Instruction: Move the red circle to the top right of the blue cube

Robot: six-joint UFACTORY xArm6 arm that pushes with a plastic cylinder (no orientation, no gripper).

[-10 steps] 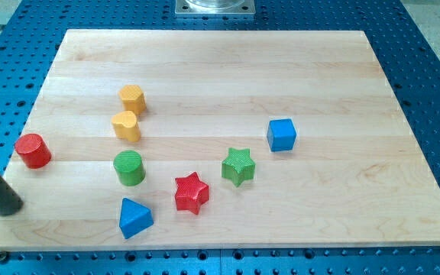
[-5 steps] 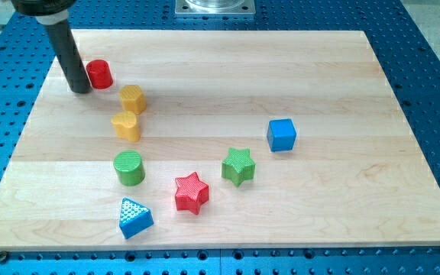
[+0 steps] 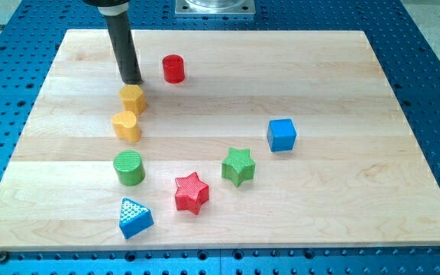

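The red circle [image 3: 173,69] is a small red cylinder standing near the board's top, left of centre. The blue cube [image 3: 281,134] sits at the view's right of centre, well below and to the right of the red circle. My tip [image 3: 132,80] rests on the board a short way left of the red circle, not touching it, and just above the yellow hexagon block [image 3: 133,99].
A second yellow block [image 3: 127,126] lies below the hexagon. A green cylinder [image 3: 129,167], a blue triangle [image 3: 134,218], a red star [image 3: 191,192] and a green star [image 3: 238,166] lie in the lower half. The wooden board [image 3: 342,206] sits on a blue perforated table.
The red circle went from the left edge up to the top left, then right along the top. My tip followed it up and right and now stands apart from it.
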